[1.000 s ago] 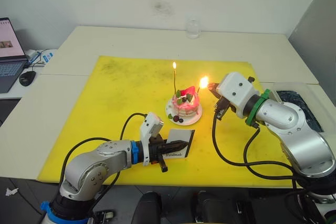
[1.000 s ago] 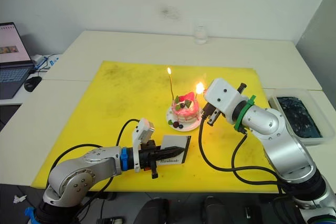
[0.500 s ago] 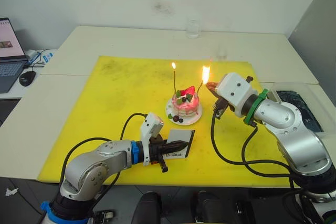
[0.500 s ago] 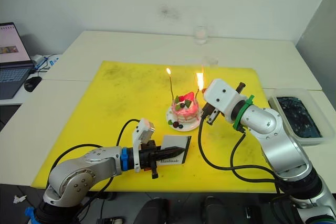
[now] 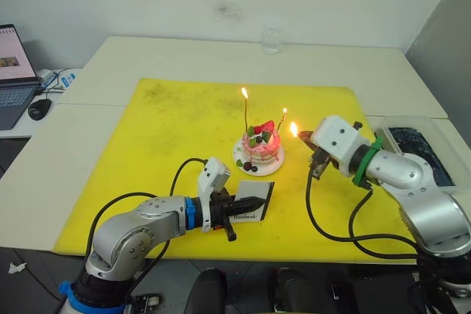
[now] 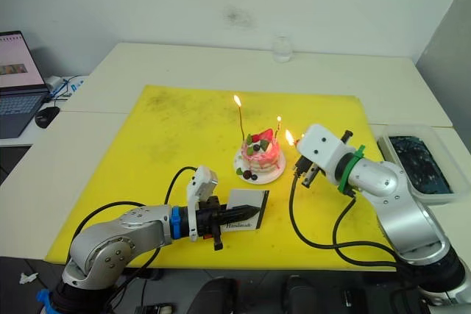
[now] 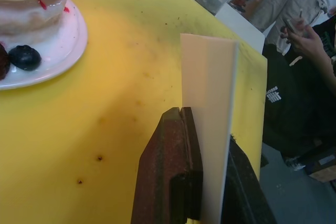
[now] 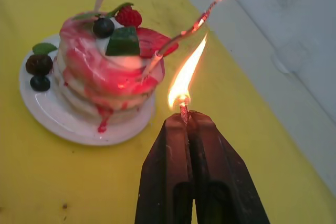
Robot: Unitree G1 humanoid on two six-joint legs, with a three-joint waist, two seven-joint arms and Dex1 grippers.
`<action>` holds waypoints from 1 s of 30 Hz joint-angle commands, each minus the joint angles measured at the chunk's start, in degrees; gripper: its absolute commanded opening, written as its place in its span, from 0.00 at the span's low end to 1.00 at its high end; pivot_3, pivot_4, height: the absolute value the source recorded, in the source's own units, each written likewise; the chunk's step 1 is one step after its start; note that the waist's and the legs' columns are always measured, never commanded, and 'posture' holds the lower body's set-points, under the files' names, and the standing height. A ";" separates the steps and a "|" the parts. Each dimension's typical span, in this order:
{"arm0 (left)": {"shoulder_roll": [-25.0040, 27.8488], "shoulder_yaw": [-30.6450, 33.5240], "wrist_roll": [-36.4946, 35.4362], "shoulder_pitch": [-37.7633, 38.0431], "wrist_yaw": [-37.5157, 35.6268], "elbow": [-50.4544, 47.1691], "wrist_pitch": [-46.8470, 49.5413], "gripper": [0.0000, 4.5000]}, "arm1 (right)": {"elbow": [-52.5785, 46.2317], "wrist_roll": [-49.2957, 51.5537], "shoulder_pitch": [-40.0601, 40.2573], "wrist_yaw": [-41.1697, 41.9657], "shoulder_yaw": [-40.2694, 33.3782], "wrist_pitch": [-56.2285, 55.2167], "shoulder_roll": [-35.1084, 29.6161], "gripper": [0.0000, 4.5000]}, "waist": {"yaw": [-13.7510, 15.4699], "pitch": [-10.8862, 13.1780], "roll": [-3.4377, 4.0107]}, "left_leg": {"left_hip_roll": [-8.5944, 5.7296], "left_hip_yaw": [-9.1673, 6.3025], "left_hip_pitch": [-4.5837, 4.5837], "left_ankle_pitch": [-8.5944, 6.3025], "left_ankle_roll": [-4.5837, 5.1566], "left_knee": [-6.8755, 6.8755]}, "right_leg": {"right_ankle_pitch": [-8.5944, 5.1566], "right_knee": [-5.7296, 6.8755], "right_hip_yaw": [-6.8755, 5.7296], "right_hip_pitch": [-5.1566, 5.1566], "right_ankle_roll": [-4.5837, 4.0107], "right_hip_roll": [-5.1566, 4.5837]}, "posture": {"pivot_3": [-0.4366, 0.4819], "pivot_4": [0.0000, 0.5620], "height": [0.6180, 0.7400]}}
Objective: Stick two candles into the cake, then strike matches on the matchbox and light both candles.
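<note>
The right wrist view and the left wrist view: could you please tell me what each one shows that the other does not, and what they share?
The right wrist view has the right gripper shut on a burning match, with a lit candle leaning out of the cake. The left wrist view has the left gripper shut on the white matchbox, held on edge, and a person's hand beyond the table. Both show the yellow mat and the cake on its white plate.

Both arms are cased in rounded silver-grey shells, with black cables looped alongside. A blue ring is seen at the left wrist [image 5: 190,213], a green ring at the right wrist [image 5: 366,158]. White camera blocks are mounted behind black fingers [image 7: 173,171].
</note>
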 commanded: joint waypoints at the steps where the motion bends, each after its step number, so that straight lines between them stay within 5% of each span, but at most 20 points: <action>1: -0.65 -0.09 0.14 -0.72 -0.39 -0.94 -1.23 0.00 | -3.89 1.19 2.96 0.77 -7.37 2.50 -2.41 0.01 | 0.02 0.00 0.00 | 0.00 -0.01 0.00 0.00 0.00 0.00 | 0.00 0.00 0.00 0.00 0.00 0.00 | 0.48 0.27 1.00; 16: -2.65 -1.06 0.77 -0.13 0.39 -1.19 -1.34 0.00 | 10.55 1.04 12.36 -5.69 -31.75 1.84 -1.91 0.01 | 0.01 0.00 0.00 | -0.04 0.03 0.03 0.00 0.00 0.01 | 0.00 0.01 0.04 0.03 0.01 0.04 | 0.48 0.27 1.00; 28: -3.56 -0.93 0.87 0.46 1.65 -1.87 -1.21 0.00 | 27.91 2.66 9.82 -12.37 -37.36 1.71 -0.38 0.01 | -0.16 -0.02 0.05 | -0.07 0.08 0.05 0.00 0.01 0.01 | 0.01 0.03 0.09 0.03 0.01 0.15 | 0.48 0.27 1.00; 30: -3.62 -0.92 0.85 0.53 1.82 -1.97 -1.14 0.00 | 30.27 2.96 8.63 -13.44 -37.37 0.91 0.38 0.10 | -0.17 -0.03 0.05 | -0.08 0.06 0.06 0.00 0.01 0.01 | 0.01 0.04 0.07 0.04 0.01 0.16 | 0.48 0.27 1.00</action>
